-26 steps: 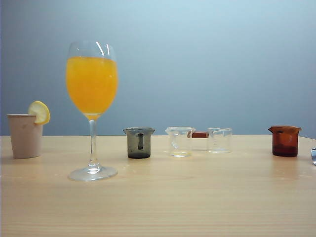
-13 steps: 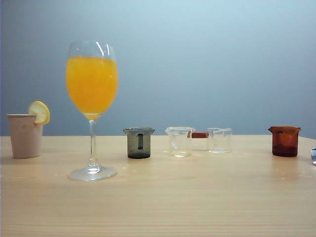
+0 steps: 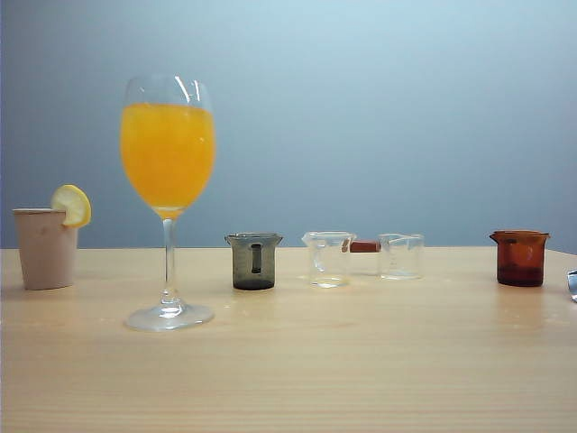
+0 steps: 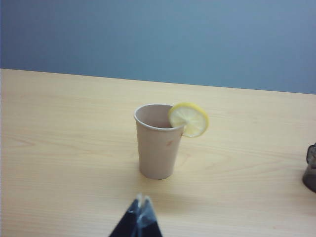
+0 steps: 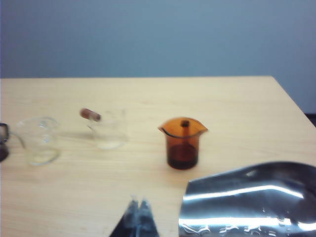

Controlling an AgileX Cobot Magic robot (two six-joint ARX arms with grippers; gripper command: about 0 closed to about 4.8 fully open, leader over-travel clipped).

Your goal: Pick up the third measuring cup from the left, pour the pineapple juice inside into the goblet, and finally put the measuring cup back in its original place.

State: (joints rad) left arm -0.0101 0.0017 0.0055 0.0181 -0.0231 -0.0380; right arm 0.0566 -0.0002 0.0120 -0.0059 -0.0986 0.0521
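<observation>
The third measuring cup [image 3: 401, 256], small and clear with a reddish-brown stub handle, stands upright on the wooden table; in the right wrist view the cup [image 5: 109, 129] looks nearly empty. A faint yellowish tint at its bottom is all I can make out of the pineapple juice. The tall goblet [image 3: 169, 198] stands at the left, its bowl full of orange-yellow drink. My right gripper [image 5: 138, 200] is shut and empty, well short of the cup. My left gripper [image 4: 142, 198] is shut and empty, in front of the beige cup. Neither gripper shows in the exterior view.
A beige cup [image 3: 46, 248] with a lemon slice stands far left. A grey measuring cup [image 3: 253, 262] and a clear one [image 3: 328, 259] stand left of the third cup, an amber-brown one [image 3: 520, 258] to its right. A smooth silver scoop [image 5: 247, 202] lies near the right gripper.
</observation>
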